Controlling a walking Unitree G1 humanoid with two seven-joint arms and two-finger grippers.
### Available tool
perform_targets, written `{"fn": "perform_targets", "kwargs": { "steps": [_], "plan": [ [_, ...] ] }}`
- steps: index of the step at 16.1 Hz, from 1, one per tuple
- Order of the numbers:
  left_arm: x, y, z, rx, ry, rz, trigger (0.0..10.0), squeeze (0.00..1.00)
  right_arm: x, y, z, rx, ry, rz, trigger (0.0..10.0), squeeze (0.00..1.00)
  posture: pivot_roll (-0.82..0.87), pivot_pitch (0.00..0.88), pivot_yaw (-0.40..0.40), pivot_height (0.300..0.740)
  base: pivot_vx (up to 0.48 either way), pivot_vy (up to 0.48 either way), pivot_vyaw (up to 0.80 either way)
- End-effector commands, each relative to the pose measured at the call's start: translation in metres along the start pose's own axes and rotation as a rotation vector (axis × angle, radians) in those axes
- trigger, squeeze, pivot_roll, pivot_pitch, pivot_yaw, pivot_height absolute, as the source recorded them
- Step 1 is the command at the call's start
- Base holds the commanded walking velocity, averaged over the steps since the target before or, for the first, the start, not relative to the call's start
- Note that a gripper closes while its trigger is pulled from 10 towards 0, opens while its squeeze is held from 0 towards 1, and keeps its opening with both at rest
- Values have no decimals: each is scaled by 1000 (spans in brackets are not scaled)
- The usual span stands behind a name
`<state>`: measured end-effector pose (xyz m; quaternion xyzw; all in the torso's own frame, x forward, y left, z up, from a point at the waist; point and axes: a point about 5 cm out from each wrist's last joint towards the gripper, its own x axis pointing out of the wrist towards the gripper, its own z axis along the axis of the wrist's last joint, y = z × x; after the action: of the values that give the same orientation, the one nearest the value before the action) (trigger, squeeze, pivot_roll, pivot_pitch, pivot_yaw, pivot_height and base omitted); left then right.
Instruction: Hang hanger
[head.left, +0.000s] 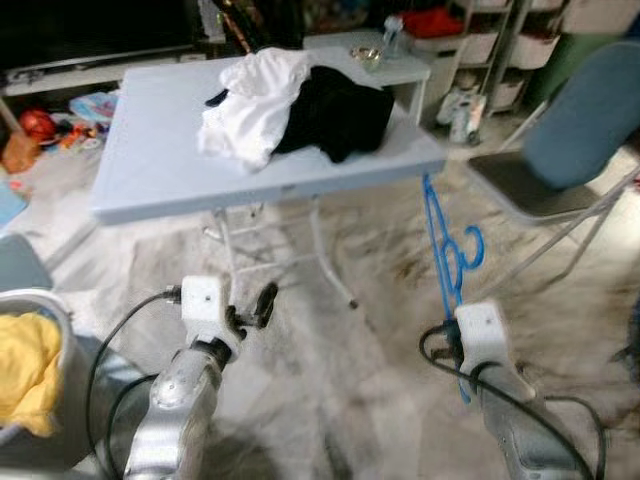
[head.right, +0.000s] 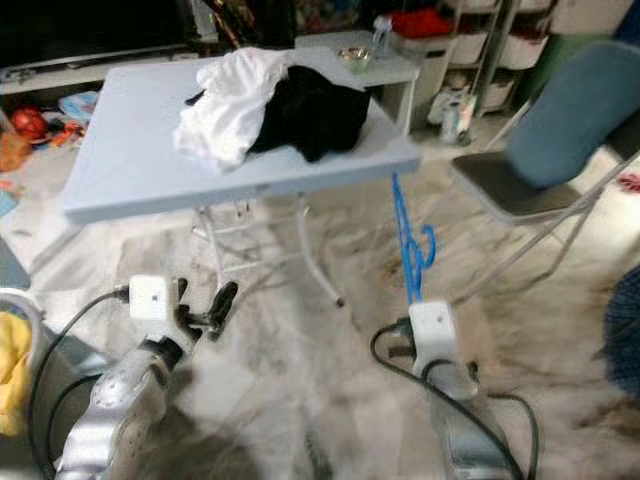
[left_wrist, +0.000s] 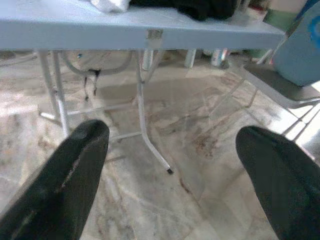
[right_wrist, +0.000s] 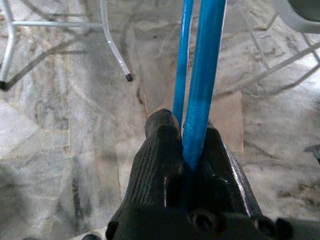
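The right gripper (right_wrist: 187, 142) has its jaws clamped on the blue hanger (head.left: 445, 255), held upright beside the surface (head.left: 150, 150), while the left gripper's (left_wrist: 170, 180) jaws stand wide apart

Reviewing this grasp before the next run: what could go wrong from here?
1. The right gripper is shut on the blue hanger at one end, so the long free part could swing or twist in the jaws.
2. The hanger's top sits close to the table edge and might catch on it.
3. The folding chair beside it could snag the hook.
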<state>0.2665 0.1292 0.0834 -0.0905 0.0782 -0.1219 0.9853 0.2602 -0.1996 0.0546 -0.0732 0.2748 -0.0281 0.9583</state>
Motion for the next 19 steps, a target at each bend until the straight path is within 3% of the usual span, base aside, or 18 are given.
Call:
{"fn": "perform_targets", "kwargs": {
  "steps": [1,3,5,6,7,12,19],
  "plan": [
    [0,4,1,13,5,2,10000,0,-1,2,3,32,-13,0,10000,0,-148,0,34,740,0,368,0],
    [0,4,1,11,7,0,10000,0,-1,1,7,12,-50,-29,10000,0,-148,0,34,740,0,383,0],
    [-1,4,0,12,12,-1,10000,0,-1,0,10,70,-71,-27,10000,0,-148,0,34,740,0,396,0],
    [-1,4,0,13,14,-2,10000,0,-1,0,11,52,-82,-32,10000,0,-149,0,35,740,0,398,0],
    [-1,4,0,15,15,-3,10000,0,-1,1,9,65,-53,-30,10000,0,-149,0,35,740,0,334,0],
    [0,-1,6,-16,-15,-80,10000,0,-1,3,8,79,-48,-38,10000,0,-151,0,42,740,0,0,0],
    [1,4,6,-4,-9,-74,10000,0,0,3,9,68,-38,-37,10000,0,-152,0,48,740,76,0,-99]
  ]
}}
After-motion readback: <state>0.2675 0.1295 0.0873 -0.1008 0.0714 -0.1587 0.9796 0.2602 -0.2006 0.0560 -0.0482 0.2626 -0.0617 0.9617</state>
